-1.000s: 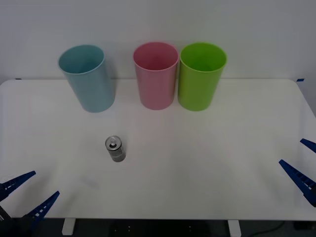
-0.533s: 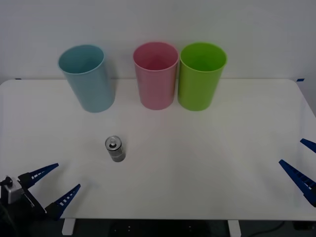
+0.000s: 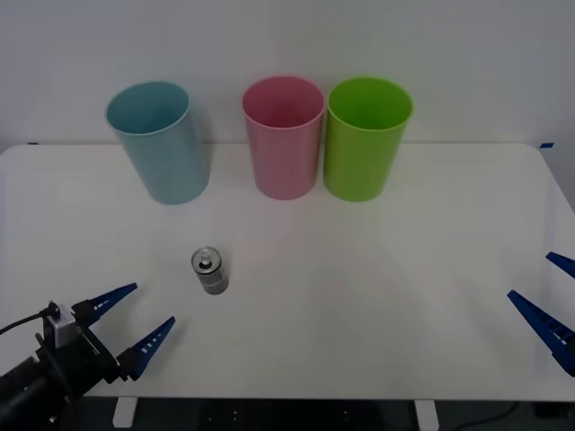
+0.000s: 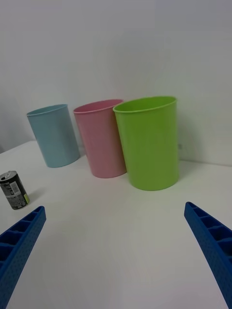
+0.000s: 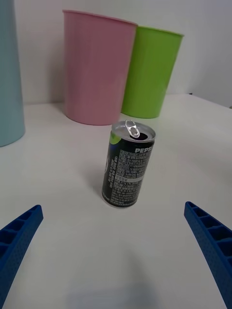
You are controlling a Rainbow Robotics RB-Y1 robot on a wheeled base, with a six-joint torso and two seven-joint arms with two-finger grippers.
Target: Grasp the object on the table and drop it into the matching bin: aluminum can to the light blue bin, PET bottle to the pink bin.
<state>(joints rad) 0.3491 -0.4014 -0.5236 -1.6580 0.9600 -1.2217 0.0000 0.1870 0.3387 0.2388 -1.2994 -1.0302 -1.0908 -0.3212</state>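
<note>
Front view shows the aluminum can upright on the table, nearer the robot than the light blue bin. The left gripper hangs close by, jaws spread wide, aimed at it; the right gripper waits at the table's far right, also spread. A good grasp means centring the can between both fingers, straddling its mid-height before closing, to avoid tipping it.

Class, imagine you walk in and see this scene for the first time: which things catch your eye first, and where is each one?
Three tall bins stand in a row at the table's far side: the light blue bin on the left, the pink bin in the middle, a lime green bin on the right. A small aluminum can stands upright alone in front of them. The left hand, open, points at it from the near edge; the right hand waits at the right edge, open.
</note>
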